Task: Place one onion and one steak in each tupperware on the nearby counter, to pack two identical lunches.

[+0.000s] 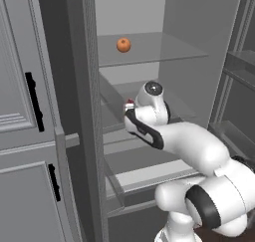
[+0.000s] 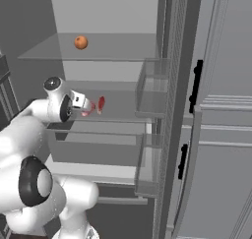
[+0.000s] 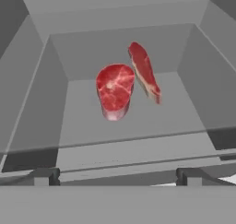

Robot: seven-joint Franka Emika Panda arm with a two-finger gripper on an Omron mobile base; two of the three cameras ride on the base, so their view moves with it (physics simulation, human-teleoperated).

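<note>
Red marbled meat is lying on the fridge shelf [image 3: 138, 126]: a round steak [image 3: 114, 90] and, touching its upper right edge, a narrower steak [image 3: 144, 72] tilted on its side. The fingers [image 3: 117, 177] are standing released and spread wide, hovering in front of the round steak with nothing between them. The arm is probably reaching for one cut; it is best centring on the round steak, away from its neighbour. An orange ball, perhaps the onion [image 1: 123, 45], is sitting one shelf above the steaks.
</note>
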